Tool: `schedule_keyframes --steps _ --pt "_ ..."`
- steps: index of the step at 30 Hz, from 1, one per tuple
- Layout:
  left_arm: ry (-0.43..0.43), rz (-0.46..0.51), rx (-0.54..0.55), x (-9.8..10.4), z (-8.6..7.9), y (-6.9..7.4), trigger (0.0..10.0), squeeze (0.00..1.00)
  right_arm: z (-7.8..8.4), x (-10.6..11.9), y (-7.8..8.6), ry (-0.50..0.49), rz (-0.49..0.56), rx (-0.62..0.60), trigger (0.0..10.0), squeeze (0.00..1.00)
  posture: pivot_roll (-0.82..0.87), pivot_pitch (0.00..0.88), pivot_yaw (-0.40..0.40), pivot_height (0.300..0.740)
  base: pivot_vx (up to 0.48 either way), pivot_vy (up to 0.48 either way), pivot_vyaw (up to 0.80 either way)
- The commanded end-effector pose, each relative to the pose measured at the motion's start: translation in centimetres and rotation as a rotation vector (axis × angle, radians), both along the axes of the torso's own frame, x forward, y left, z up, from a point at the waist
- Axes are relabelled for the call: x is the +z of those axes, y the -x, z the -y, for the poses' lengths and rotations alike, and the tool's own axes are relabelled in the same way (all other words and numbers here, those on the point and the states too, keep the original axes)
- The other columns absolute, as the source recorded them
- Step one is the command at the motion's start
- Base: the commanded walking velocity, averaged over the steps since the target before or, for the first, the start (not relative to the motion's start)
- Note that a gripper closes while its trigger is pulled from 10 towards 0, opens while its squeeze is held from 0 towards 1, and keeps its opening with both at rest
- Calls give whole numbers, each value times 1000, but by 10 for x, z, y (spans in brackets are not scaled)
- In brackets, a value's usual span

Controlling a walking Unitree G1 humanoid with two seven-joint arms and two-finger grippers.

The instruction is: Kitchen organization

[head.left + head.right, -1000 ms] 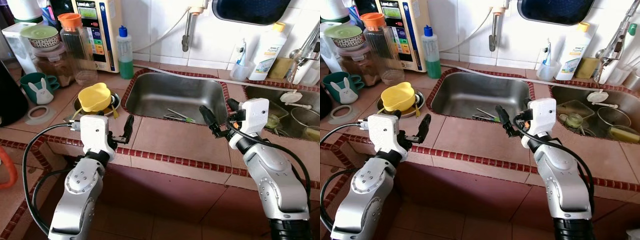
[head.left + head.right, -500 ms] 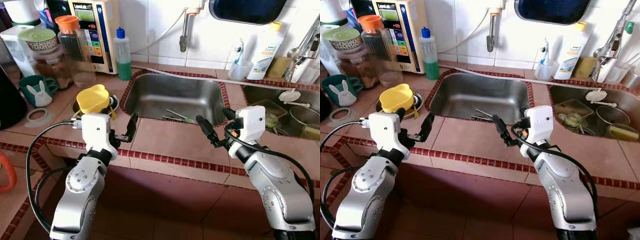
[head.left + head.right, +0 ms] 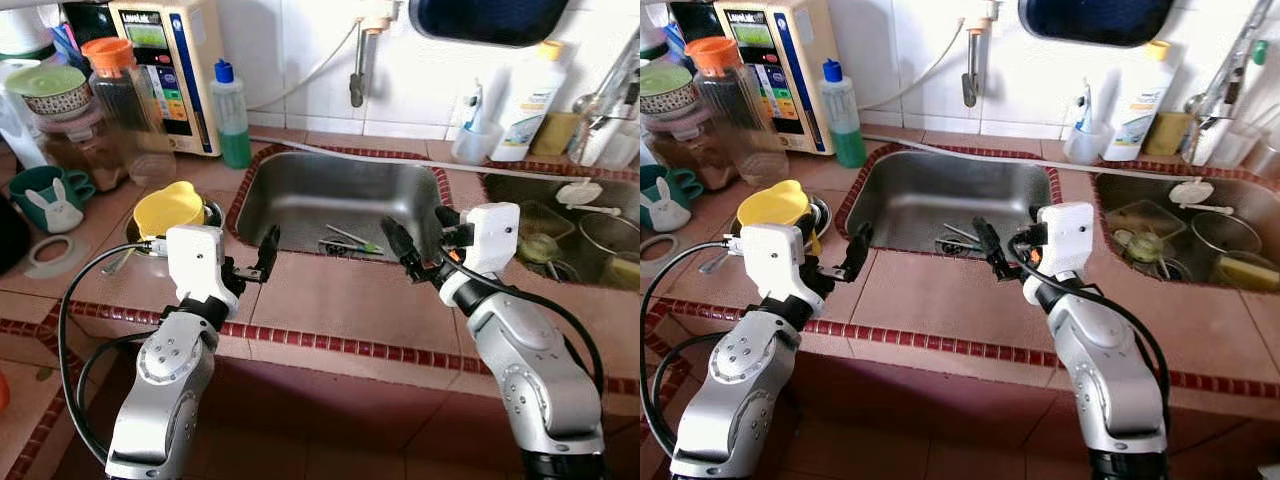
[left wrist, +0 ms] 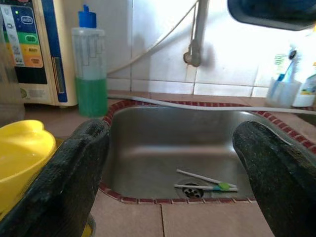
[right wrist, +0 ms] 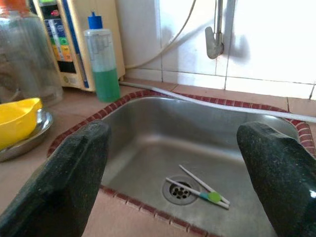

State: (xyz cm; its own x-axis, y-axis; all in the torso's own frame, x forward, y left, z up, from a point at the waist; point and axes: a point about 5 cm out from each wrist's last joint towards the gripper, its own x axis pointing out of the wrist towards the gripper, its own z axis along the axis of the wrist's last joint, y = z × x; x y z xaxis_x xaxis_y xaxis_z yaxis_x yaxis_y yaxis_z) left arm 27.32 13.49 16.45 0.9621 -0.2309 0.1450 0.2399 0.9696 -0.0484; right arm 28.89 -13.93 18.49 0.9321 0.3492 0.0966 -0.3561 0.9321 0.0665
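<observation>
Both arms reach over the tiled counter toward the steel sink. My left gripper hovers open at the sink's front left corner, beside a yellow bowl resting on a metal plate. At the front right part of the rim my right gripper is open too, with nothing held. A few thin utensils, one with a green tip, lie by the drain. In the wrist views the black fingers stand wide apart and frame the basin.
A green soap bottle, a water purifier, an orange-lidded jar and a teal rabbit mug crowd the back left. A second sink with dishes lies right, and a white bottle stands behind it.
The view has shifted as I move in on the counter. Both grippers now sit closer to the sink's front rim, and both stay open.
</observation>
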Motion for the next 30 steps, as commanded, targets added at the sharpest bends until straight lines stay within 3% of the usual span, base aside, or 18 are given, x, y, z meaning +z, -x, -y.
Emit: schedule_keyframes --steps 1,18,30 --pt "3 15 -1 5 1 0 10000 0 0 6 0 4 28 -16 10000 0 16 0 15 740 300 0 0" --pt "0 6 13 3 3 1 10000 0 -3 8 -4 -5 35 -18 10000 0 22 0 8 740 289 0 0" --pt "-3 8 29 3 2 1 10000 0 -5 9 -7 -13 33 -17 10000 0 28 0 7 740 0 0 0"
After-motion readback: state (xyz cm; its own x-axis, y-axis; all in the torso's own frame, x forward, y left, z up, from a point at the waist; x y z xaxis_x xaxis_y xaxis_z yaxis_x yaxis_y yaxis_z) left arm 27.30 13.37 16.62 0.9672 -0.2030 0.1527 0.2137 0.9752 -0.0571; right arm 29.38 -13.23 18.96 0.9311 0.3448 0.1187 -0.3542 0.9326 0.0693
